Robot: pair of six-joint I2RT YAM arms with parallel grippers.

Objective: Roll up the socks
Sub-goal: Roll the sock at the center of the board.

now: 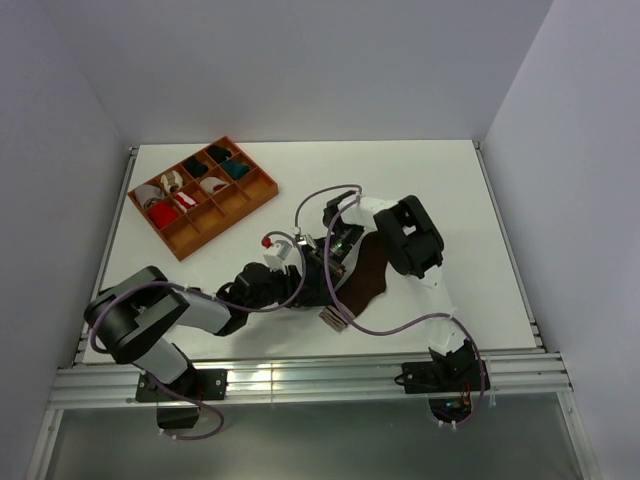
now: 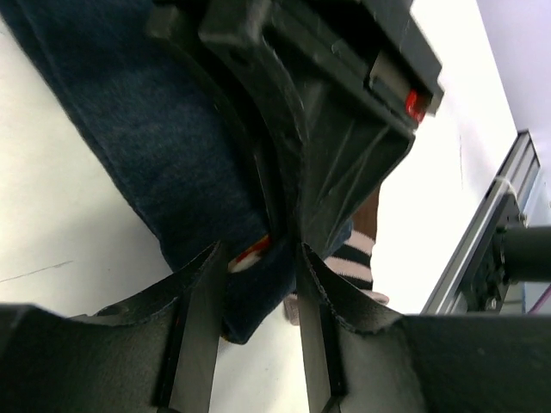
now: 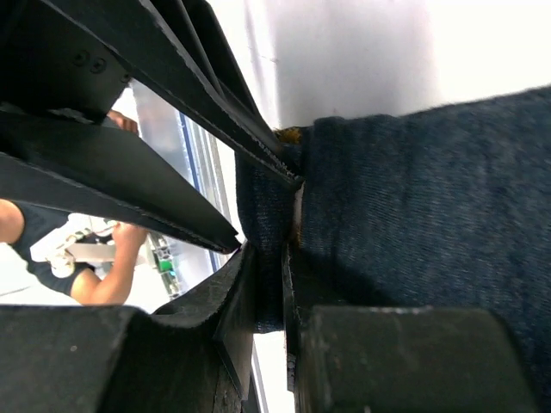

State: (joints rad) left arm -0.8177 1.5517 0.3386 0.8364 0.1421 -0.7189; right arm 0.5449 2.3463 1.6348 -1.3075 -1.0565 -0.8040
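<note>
The dark navy sock (image 2: 146, 138) lies on the white table, its red and white patterned cuff (image 2: 250, 252) at the near end. My left gripper (image 2: 258, 254) is open, and the folded cuff end lies between its fingertips. My right gripper (image 3: 269, 249) is shut on a fold of the navy sock (image 3: 413, 198), right above the left one. The brown sock (image 1: 372, 280) lies beside them, its pale-striped cuff (image 2: 355, 262) just right of my left fingers. In the top view both grippers meet at mid-table, left (image 1: 300, 287) and right (image 1: 323, 265), and hide the navy sock.
An orange divided tray (image 1: 262, 196) with small sock bundles stands at the back left. The aluminium rail (image 1: 320, 380) runs along the table's near edge, close in front of the striped cuff. White walls enclose the table on three sides.
</note>
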